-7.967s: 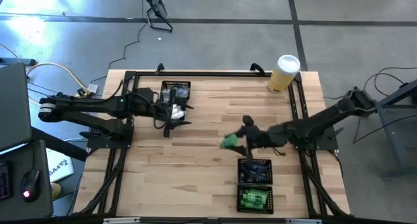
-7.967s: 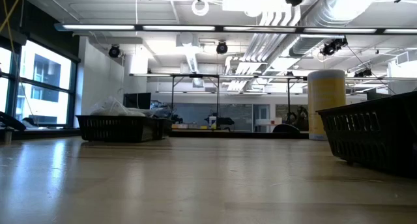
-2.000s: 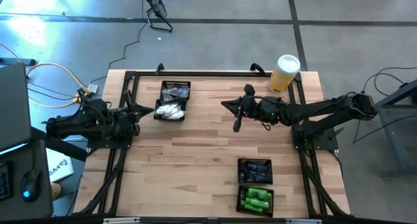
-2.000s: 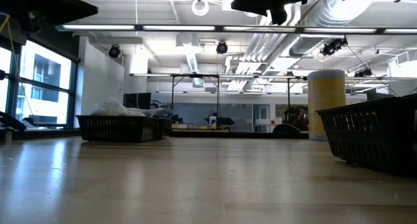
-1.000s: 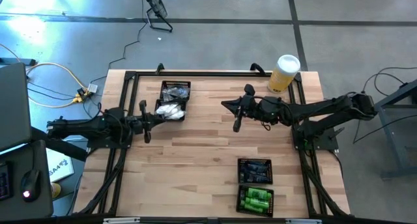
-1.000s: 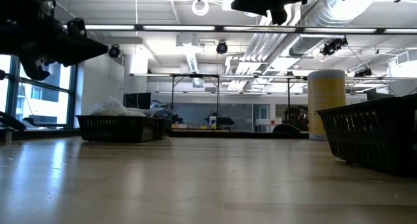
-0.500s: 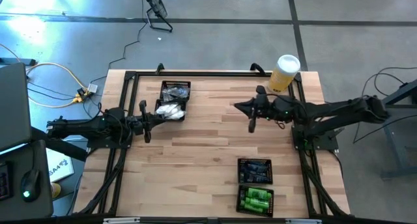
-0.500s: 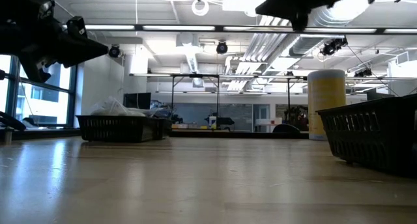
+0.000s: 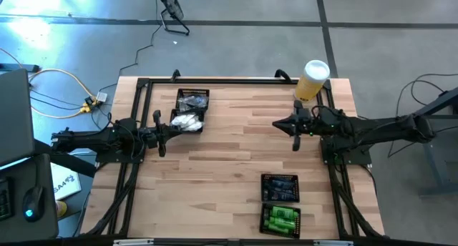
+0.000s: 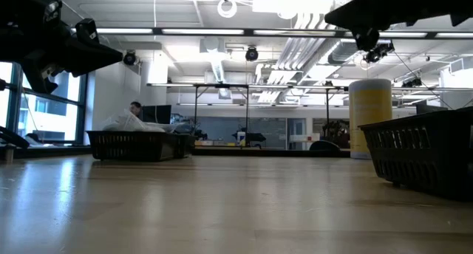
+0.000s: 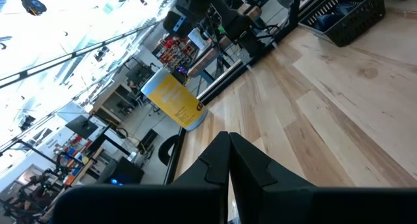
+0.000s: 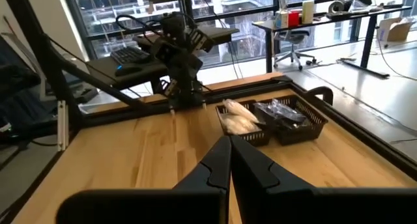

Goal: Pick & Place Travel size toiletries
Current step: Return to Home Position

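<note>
Your left gripper (image 9: 160, 146) hangs over the left side of the table (image 9: 229, 160), left of centre in the high view, just below and left of the upper tray (image 9: 177, 103). Its wrist view shows the two dark fingers pressed together, tips touching, with nothing between them. Your right gripper (image 9: 296, 144) hangs right of centre, just below the yellow cylinder (image 9: 313, 80). Its claw is closed the same way and is empty.

The toiletries all lie in the two trays. The upper tray sits in the upper left of the table. Its lower compartment holds the white packets (image 9: 186, 121) and its upper one holds dark items (image 9: 193, 99) — you cannot tell their kind from above. The lower tray (image 9: 262, 196) sits at the lower right of the frame. The green bottles (image 9: 280, 219) lie side by side in its bottom compartment, and the dark tubes (image 9: 280, 189) lie in the compartment above.

In the low view both arms show only in the top corners, well above the wood. One tray stands far off at mid-left, and the other stands near at the right edge with the cylinder behind it.
</note>
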{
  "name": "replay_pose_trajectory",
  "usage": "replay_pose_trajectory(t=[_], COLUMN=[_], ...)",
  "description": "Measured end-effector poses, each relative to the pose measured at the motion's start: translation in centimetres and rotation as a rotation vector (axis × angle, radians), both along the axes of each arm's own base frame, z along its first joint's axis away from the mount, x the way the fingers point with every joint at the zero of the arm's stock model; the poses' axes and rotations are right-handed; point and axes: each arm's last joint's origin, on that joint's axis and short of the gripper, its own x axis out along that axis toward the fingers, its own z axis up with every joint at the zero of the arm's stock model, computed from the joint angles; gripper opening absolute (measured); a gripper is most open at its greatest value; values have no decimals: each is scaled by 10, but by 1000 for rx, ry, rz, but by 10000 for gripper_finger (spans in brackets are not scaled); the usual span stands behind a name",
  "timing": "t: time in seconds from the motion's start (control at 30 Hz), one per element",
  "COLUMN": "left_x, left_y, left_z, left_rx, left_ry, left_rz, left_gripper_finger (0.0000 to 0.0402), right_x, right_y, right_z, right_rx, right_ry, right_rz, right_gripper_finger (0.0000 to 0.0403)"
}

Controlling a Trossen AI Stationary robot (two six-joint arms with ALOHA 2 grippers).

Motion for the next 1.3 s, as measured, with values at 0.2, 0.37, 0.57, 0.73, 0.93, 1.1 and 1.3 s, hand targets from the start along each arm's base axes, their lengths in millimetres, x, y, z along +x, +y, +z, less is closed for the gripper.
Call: replay_pose_trajectory(t=[0.2, 0.37, 0.57, 0.73, 0.93, 1.1, 1.3], left_x=[0, 0, 0, 0, 0, 0, 0], left_y=[0, 0, 0, 0, 0, 0, 0], left_z=[0, 0, 0, 0, 0, 0, 0], left_rx=[0, 0, 0, 0, 0, -1, -1], left_ry=[1, 1, 1, 1, 2, 2, 2], left_rz=[0, 0, 0, 0, 0, 0, 0], left_gripper_finger=[6, 6, 6, 6, 6, 6, 6], right_x=[-21, -37, -57, -70, -83, -94, -109], right_y=[1, 2, 3, 4, 4, 5, 6], right_z=[1, 5, 7, 8, 7, 5, 4], right_rx=[-1, -4, -3, -3, 4, 13, 19], right_ry=[-12, -16, -31, -53, -55, -61, -91], right_rz=[-3, -1, 2, 7, 6, 18, 31], right_gripper_finger=[3, 3, 3, 3, 3, 3, 3])
